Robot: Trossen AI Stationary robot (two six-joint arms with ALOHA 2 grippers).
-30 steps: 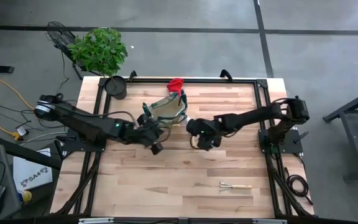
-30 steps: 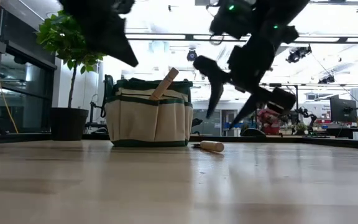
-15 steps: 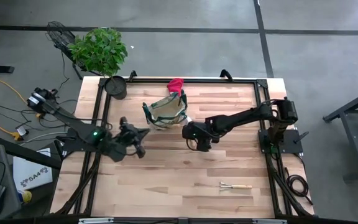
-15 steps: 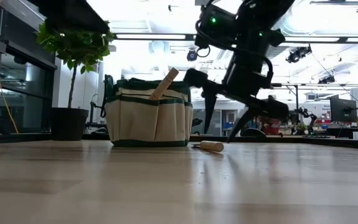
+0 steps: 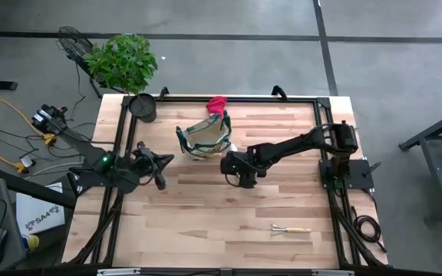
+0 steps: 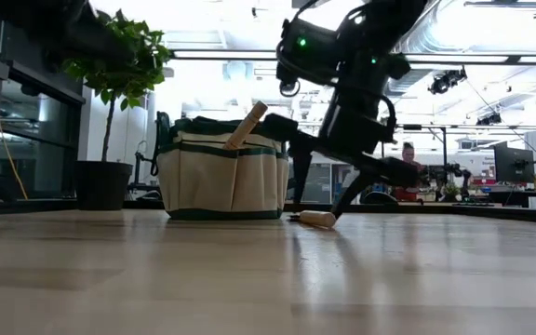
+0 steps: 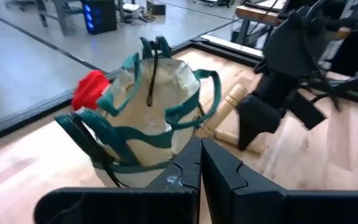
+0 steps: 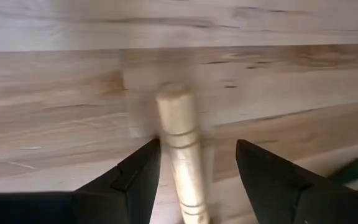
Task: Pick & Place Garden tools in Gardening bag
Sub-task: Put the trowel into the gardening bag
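Observation:
The tan gardening bag [image 5: 206, 138] with green trim stands upright at the table's middle back. A wooden handle [image 6: 247, 124] sticks up out of a pocket on its outer side, and a red glove [image 5: 217, 103] lies behind it. A wooden-handled tool [image 8: 182, 149] lies flat on the table just right of the bag [image 6: 316, 219]. My right gripper [image 8: 194, 180] is open and low over this handle, one finger on each side. My left gripper [image 7: 199, 168] [image 5: 162, 162] is shut and empty, left of the bag. A wooden-handled mini rake [image 5: 290, 228] lies at the near right.
A black pot [image 5: 144, 107] with a green plant stands at the far left corner. Bare wooden tabletop [image 5: 206, 222] stretches along the near side. A person shows in the room beyond the table [image 6: 406, 154].
My left gripper has drawn back from the bag toward the table's left edge. My right gripper has gone down and a little toward the bag, and now stands low over the wooden handle on the table. The bag and tools have stayed put.

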